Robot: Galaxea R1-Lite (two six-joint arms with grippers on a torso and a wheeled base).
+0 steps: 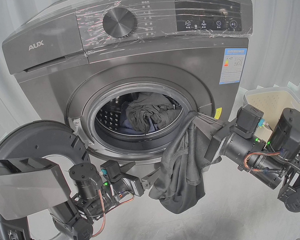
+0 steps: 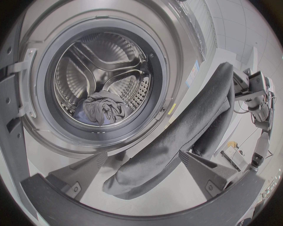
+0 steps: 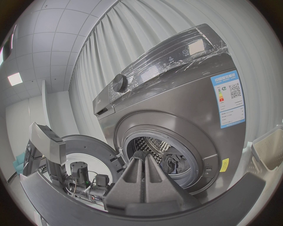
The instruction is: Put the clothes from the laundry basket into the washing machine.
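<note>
The grey washing machine (image 1: 131,66) stands with its round door (image 1: 35,142) swung open to the left. A bundle of dark clothes (image 1: 149,113) lies in the drum, the same clothes (image 2: 101,110) that appear in the left wrist view. My right gripper (image 1: 195,117) is shut on a dark garment (image 1: 181,169) at the lower right rim of the opening, and the cloth hangs down toward the floor. In the right wrist view the right gripper (image 3: 144,159) has its fingers pressed together on cloth. My left gripper (image 1: 154,176) is open beside the garment's lower left; its fingers flank the garment (image 2: 177,138).
A cream laundry basket (image 1: 276,102) sits on the floor right of the machine, behind my right arm, its wall (image 3: 269,148) also at the right wrist view's edge. The open door takes up the space on the left. Pale curtains hang behind the machine.
</note>
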